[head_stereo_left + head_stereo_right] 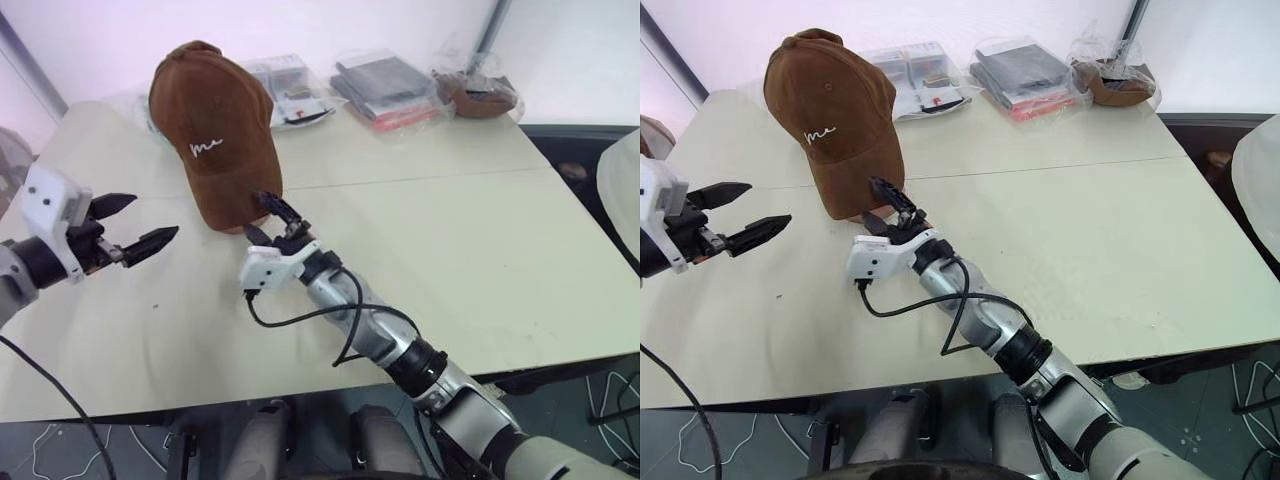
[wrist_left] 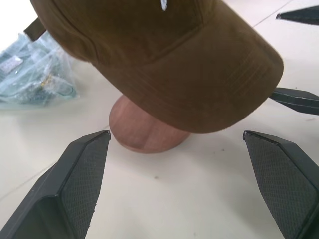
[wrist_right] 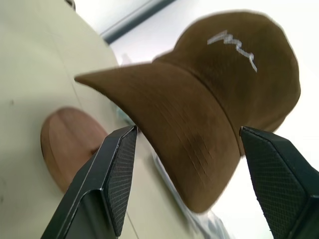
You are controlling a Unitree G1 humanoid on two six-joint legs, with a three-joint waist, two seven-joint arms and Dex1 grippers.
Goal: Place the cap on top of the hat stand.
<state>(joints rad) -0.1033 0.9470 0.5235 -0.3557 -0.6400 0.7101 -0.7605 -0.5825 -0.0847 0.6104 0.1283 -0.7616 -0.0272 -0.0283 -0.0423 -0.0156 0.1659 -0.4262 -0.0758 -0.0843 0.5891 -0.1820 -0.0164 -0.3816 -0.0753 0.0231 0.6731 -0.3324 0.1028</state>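
Brown suede baseball cap point(image 1: 215, 140) with white script sits atop the reddish wooden hat stand point(image 2: 144, 130), covering its rod. Right gripper point(image 1: 268, 215) gapes empty just below the brim; left gripper point(image 1: 135, 225), also spread wide and empty, hovers beside the cap.

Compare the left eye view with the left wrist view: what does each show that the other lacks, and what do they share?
Left eye view alone: the open left gripper seen from outside.
Left wrist view alone: the hat stand's round wooden base under the brim.
Both: the cap on the stand and the open right gripper close to its brim.
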